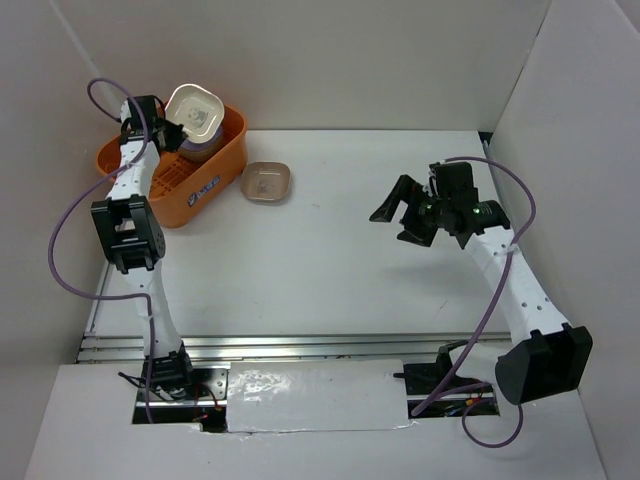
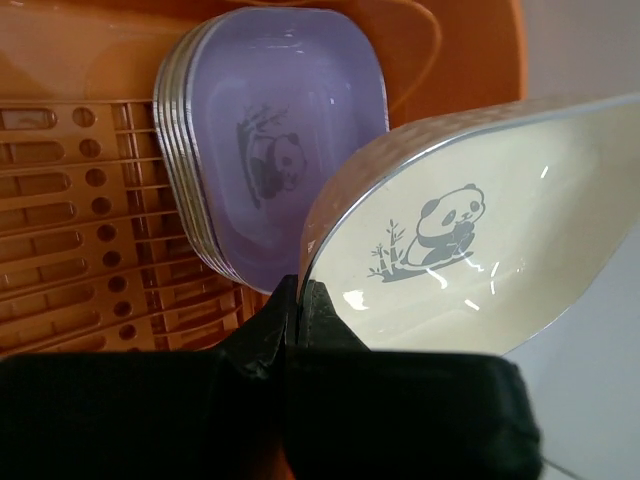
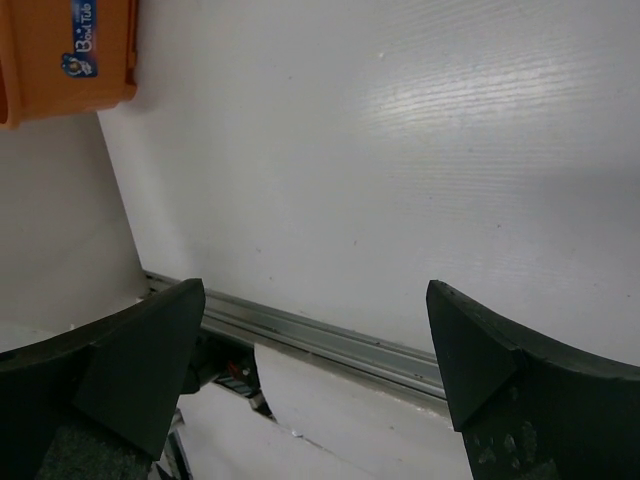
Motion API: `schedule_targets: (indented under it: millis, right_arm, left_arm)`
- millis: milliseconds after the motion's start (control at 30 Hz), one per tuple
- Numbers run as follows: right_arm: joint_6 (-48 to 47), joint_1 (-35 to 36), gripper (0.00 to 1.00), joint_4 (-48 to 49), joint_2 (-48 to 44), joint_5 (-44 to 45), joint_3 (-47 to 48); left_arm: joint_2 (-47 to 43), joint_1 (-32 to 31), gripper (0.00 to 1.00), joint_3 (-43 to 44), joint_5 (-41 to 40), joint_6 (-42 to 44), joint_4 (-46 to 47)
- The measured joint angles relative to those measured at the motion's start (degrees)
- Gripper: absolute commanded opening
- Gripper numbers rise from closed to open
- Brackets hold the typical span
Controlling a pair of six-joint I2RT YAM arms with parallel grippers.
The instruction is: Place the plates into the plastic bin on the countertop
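My left gripper (image 1: 163, 128) is shut on the rim of a cream plate (image 1: 194, 111) with a panda print (image 2: 470, 265) and holds it tilted over the orange plastic bin (image 1: 222, 175). In the left wrist view (image 2: 300, 290) a stack of several plates stands on edge in the bin (image 2: 70, 220), a lavender plate (image 2: 285, 150) in front. A brown plate (image 1: 267, 182) lies on the white countertop (image 1: 330, 260) just right of the bin. My right gripper (image 1: 405, 215) is open and empty above the countertop's right part (image 3: 315, 300).
White walls close the back, left and right sides. A metal rail (image 1: 300, 348) runs along the countertop's front edge, also in the right wrist view (image 3: 330, 340). The bin's corner with its blue label (image 3: 82, 35) shows at the top left there.
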Motion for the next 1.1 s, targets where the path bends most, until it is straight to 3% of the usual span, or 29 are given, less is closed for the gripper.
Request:
schedule_targets:
  millis: [133,167,233,267,333,367,600,767,933,1100]
  right_arm:
    - [-0.2,0.13,1.0,-0.04,-0.17,-1.38,0.02]
    - [-0.24,0.13,1.0,-0.17,-0.17,-1.75,0.09]
    - [-0.48,0.13,1.0,-0.61,-0.15,-2.1,0.7]
    - [-0.63,0.13,1.0,-0.85,-0.15,-2.21,1.27]
    - [-0.98,0.13,1.0,-1.29,-0.11,-2.27,2.71]
    - [-1.14,0.17,1.0,-1.31,-0.07,-2.32,3.54]
    - [-1.16,1.38,1.0,-0.24,1.42,-2.69,5.62]
    - [0.24,3.48,1.0,1.42,6.34,-3.15,5.62]
    - [1.38,4.94,1.0,3.1,8.28,-3.39,5.64]
    - [2.8,4.79,1.0,4.55,8.04,-4.94,5.97]
  left_arm:
    - [2.14,0.61,0.0,0.9,0.04,-3.21,0.57]
    - [3.02,0.63,0.07,2.45,0.02,-3.65,0.37]
    - [4.7,0.81,0.31,5.7,-0.17,-3.8,0.11]
    - [5.42,0.85,0.61,7.28,-0.17,-3.67,-0.11]
    - [5.92,0.85,0.94,8.98,-0.35,-3.43,0.02]
    - [5.92,0.83,0.99,9.18,-0.33,-3.08,-0.09]
    - [3.56,0.33,0.99,10.14,-1.79,0.22,-2.64]
    - [-7.3,-2.91,0.99,7.56,-5.81,4.63,-8.48]
    - [-24.0,-14.99,0.99,-1.07,-9.84,3.04,-14.49]
    - [-27.61,-24.98,0.99,-10.69,-10.97,-5.77,-17.25]
